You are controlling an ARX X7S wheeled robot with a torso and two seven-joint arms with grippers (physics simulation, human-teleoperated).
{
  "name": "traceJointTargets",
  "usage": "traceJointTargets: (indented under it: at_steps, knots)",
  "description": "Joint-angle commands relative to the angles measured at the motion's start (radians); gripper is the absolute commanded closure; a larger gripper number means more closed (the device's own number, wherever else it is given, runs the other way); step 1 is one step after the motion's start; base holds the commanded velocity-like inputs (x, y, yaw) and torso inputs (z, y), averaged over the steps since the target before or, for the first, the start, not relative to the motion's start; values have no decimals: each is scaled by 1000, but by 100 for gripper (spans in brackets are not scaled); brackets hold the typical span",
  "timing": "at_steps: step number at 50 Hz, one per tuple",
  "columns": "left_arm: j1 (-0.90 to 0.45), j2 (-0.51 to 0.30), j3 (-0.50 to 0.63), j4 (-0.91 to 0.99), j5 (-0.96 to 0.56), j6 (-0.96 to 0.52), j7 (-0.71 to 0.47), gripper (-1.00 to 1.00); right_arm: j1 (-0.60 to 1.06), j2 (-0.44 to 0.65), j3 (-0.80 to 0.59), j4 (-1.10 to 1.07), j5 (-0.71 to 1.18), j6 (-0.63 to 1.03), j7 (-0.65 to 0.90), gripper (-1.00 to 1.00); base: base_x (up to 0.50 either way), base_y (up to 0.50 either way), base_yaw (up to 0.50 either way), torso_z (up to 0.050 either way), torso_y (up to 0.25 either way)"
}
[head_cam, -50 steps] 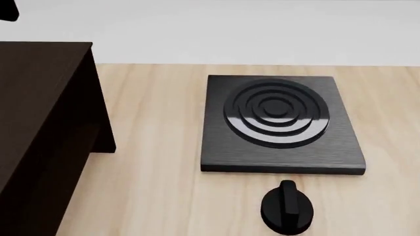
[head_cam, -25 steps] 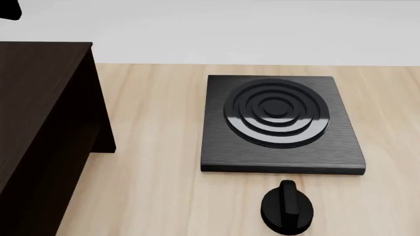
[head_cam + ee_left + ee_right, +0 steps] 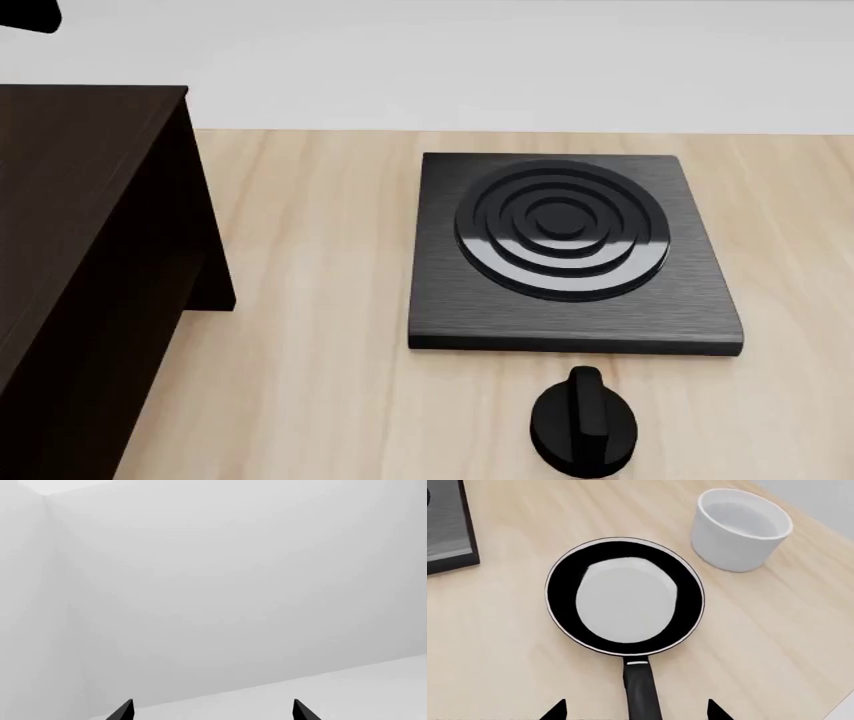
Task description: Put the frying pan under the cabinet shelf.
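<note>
The frying pan (image 3: 625,596) lies flat on the wooden counter (image 3: 500,645), seen only from my right wrist camera; its handle (image 3: 642,690) runs straight back toward my right gripper (image 3: 635,712), whose two fingertips (image 3: 555,711) stand apart, one on each side of the handle, nothing between them yet; so I judge the step in hand is the grasp of the handle. A white bowl (image 3: 739,529) stands near the pan's far rim, apart from it; a corner of the burner plate (image 3: 450,530) shows on the other side, also clear of the pan.

To do this well I would come down squarely over the handle, keep it centred between the fingers, and close on it close to the pan body rather than at the far end, so the pan tips less when lifted; I would lift level and swing away from the bowl.

From the head camera the cabinet (image 3: 80,260) stands at the left of the counter, the burner plate and a black knob (image 3: 583,424) to its right; the pan is out of that view. My left gripper (image 3: 212,712) points at bare wall, fingers apart, holding nothing.
</note>
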Motion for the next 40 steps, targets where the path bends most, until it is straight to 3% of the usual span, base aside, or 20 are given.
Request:
traceJointTargets:
  at_steps: [1, 19, 40]
  knots:
    - [-5, 1, 10, 1, -4, 0, -8, -100, 6, 2, -42, 45, -26, -16, -9, -100, 0, 0, 0, 0, 0]
    - [1, -8, 22, -6, -5, 23, -18, -100, -82, -24, -50, 145, -135, -154, -132, -100, 0, 0, 0, 0, 0]
    - [10, -6, 18, 11, -16, 8, -33, -100, -56, -58, -178, 277, -238, -277, -212, -100, 0, 0, 0, 0, 0]
